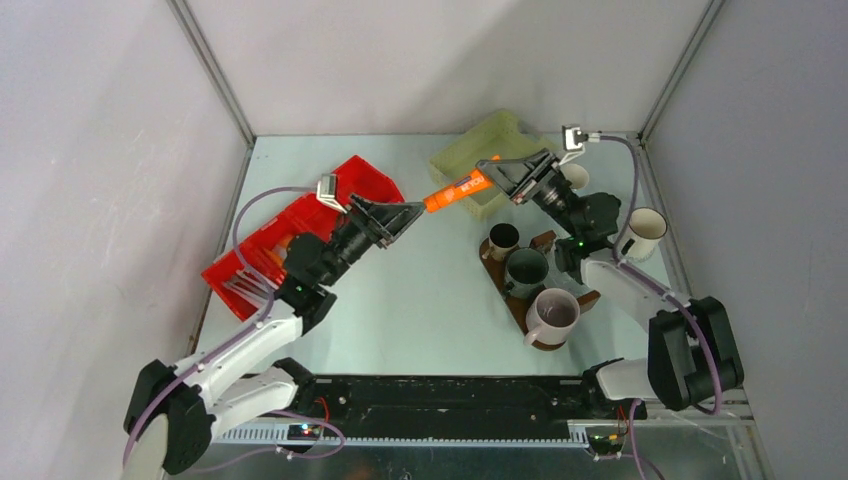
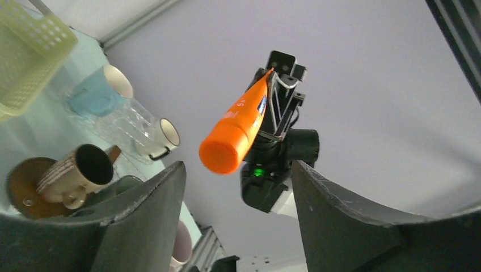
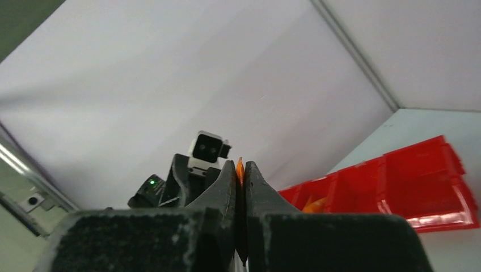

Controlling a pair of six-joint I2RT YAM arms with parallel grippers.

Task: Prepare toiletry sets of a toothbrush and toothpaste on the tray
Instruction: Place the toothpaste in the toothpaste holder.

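An orange toothpaste tube [image 1: 458,193] hangs in the air between my two grippers, above the table's far middle. My right gripper [image 1: 497,172] is shut on its flat crimped end, seen as an orange sliver [image 3: 240,169] between the closed fingers. My left gripper [image 1: 415,215] is open; its fingers [image 2: 170,187] stand apart on either side of the tube's round cap [image 2: 222,153] without touching it. On the dark brown tray [image 1: 590,297] stand a small brown mug [image 1: 503,238], a dark green mug [image 1: 527,266] and a mauve-grey mug [image 1: 553,312].
The red bin [image 1: 300,235] lies under the left arm, with another orange tube [image 3: 315,205] and slim white sticks [image 1: 247,288] in it. A pale yellow basket [image 1: 480,150] stands at the back. Two white mugs [image 1: 645,230] [image 1: 575,175] stand by the right wall.
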